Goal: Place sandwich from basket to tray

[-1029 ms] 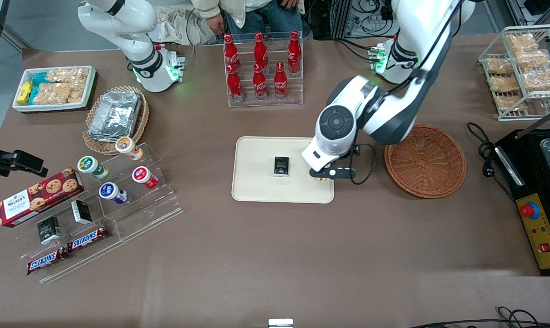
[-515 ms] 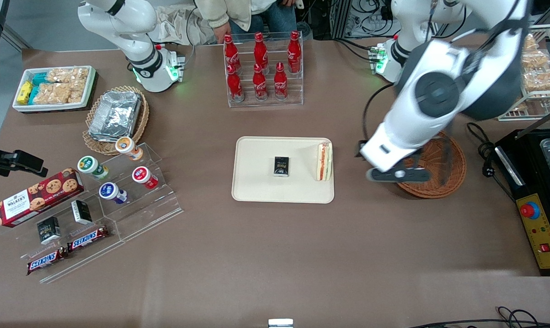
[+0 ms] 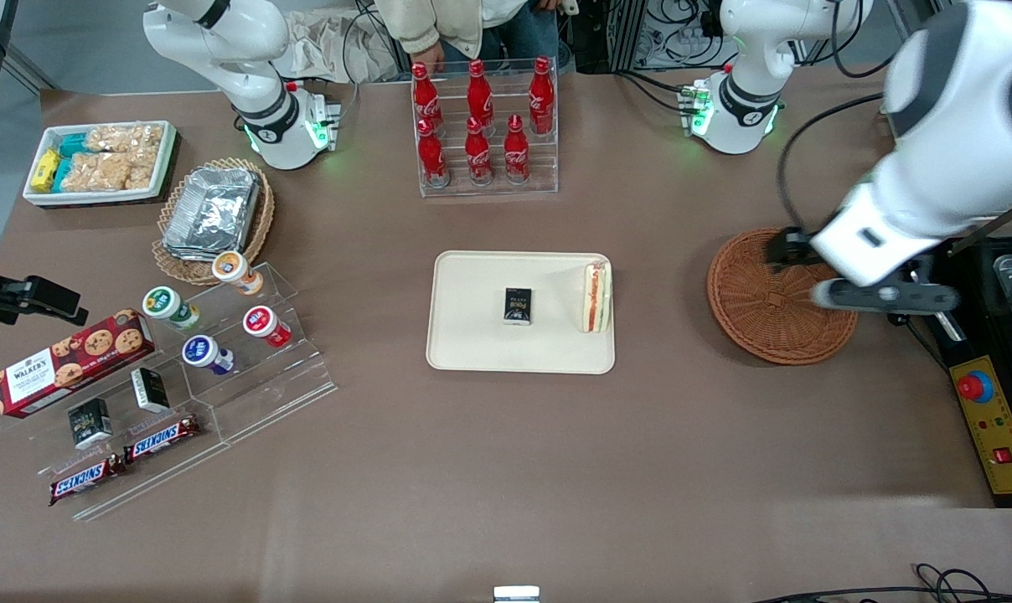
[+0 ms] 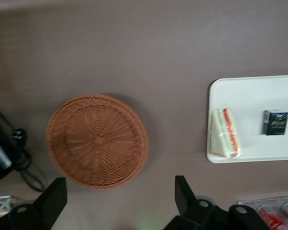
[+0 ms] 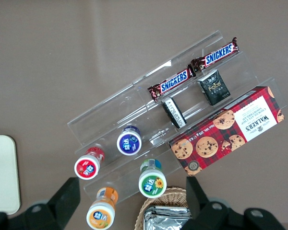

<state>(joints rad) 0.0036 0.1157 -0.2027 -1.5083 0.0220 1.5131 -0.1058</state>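
The sandwich lies on the cream-white tray, at the tray's edge nearest the basket, with its striped cut edge showing. It also shows in the left wrist view on the tray. The reddish-brown woven basket is empty; it also shows in the wrist view. My left gripper hangs high over the basket's rim at the working arm's end. It is open and empty, with its black fingers wide apart.
A small black box lies mid-tray. A rack of red cola bottles stands farther from the camera. A black control box with a red button and cables lie beside the basket. A wire snack rack stands farther back.
The gripper was low over the tray's edge with the sandwich. It let the sandwich go there, rose, and swung away over the basket toward the working arm's end.
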